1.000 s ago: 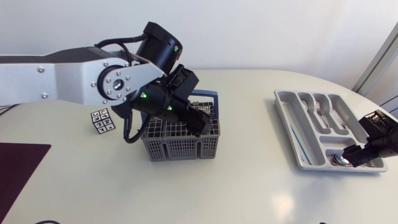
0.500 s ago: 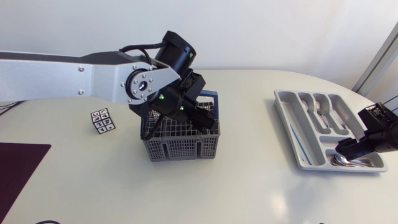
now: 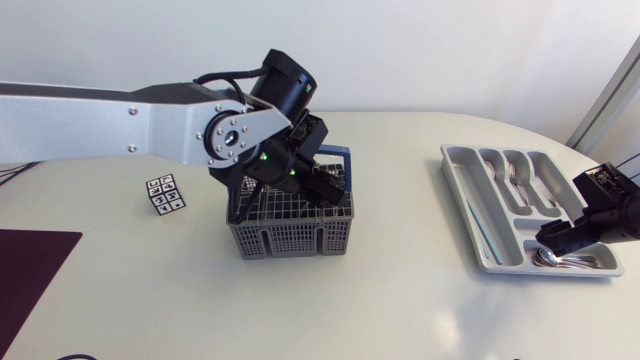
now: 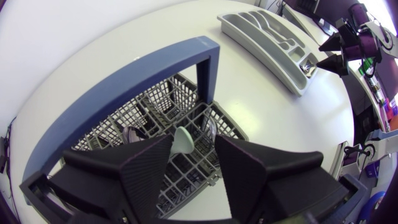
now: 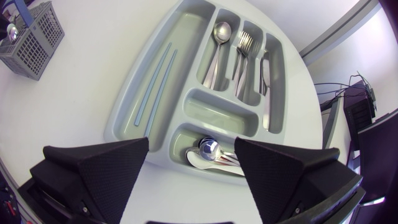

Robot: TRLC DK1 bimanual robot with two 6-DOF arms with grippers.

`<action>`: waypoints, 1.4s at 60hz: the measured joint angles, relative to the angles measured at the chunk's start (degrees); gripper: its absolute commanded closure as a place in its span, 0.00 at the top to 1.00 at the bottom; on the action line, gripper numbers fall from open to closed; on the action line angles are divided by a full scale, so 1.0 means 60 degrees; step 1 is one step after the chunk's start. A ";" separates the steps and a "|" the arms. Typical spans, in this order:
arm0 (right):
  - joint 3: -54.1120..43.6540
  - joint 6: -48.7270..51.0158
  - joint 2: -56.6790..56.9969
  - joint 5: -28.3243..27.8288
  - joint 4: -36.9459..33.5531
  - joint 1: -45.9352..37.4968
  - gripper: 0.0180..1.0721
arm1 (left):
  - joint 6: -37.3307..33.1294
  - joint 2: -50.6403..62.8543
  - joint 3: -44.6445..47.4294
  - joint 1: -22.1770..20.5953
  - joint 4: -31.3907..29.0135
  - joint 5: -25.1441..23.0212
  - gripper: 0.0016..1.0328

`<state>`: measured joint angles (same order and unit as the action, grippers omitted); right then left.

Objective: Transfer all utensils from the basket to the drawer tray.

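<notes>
Over the basket (image 3: pixel 290 240) my left gripper (image 4: pixel 193 148) gapes, a pale utensil (image 4: pixel 183 140) half-hidden between; right gripper (image 5: pixel 191 145) gapes over the tray (image 5: pixel 122 107).

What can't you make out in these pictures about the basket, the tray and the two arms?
1. How many utensils remain in the basket: in the head view the left arm covers its top; in the left wrist view the fingers block the near compartments.
2. What the pale green utensil is: only its tip shows, in the left wrist view.
3. The tray's end compartment: in the head view the right gripper partly overlaps it.
</notes>
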<state>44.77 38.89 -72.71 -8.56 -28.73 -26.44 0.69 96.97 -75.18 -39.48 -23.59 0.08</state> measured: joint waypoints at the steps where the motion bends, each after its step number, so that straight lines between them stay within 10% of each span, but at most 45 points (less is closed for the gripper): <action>1: 0.0000 0.0000 0.0015 -0.0004 0.0000 0.0011 0.94 | 0.0000 0.0000 0.0000 -0.0015 0.0000 0.0087 0.45; 84: -0.0313 -0.0015 0.0386 -0.0036 0.0291 0.0168 0.94 | 0.0138 0.0375 -0.0175 -0.0127 -0.0135 0.1013 0.04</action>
<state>42.89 38.81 -70.39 -8.78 -26.98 -25.43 1.52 99.22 -76.23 -40.25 -24.40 6.15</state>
